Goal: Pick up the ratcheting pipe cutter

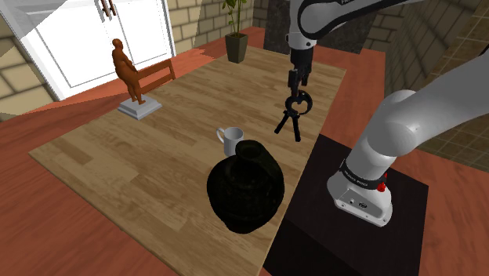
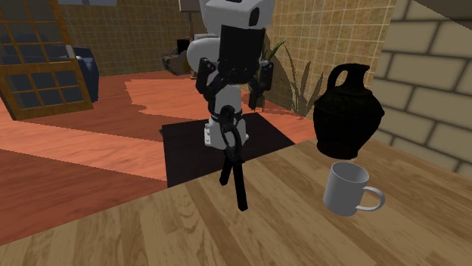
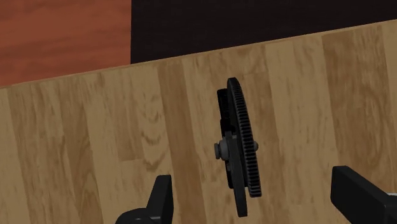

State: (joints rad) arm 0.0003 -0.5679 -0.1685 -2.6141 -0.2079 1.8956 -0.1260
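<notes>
Black fingers (image 3: 159, 200) were spread wide, pinching nothing; the all-black two-finger gripper (image 3: 251, 181) hung w/ its gap over the black ratcheting pipe cutter w/ toothed ring head (image 3: 240, 153), which showed edge-on btwn the fingers, touched by neither. In the second exterior view the gripper (image 2: 233, 91) sat at 12 o'clock of the cutter (image 2: 236, 170); the tool stood upright, ring up, handles splayed down toward the light wood-plank table (image 2: 151, 234); whether the tips truly rested there I couldn't tell. Shoulder view: cutter (image 1: 292, 114) near the table edge by the black box stand (image 1: 321, 212); white mug (image 1: 230, 139) at approx 8 o'clock of it, apart; glossy black round jug (image 1: 245, 188) further off at 7. Step in hand, prob.: descend & close. Best done straight down, ring kept centred, pads meeting its flat faces, not the toothed rim; close slowly, since an upright tool could tip if one finger landed first.
</notes>
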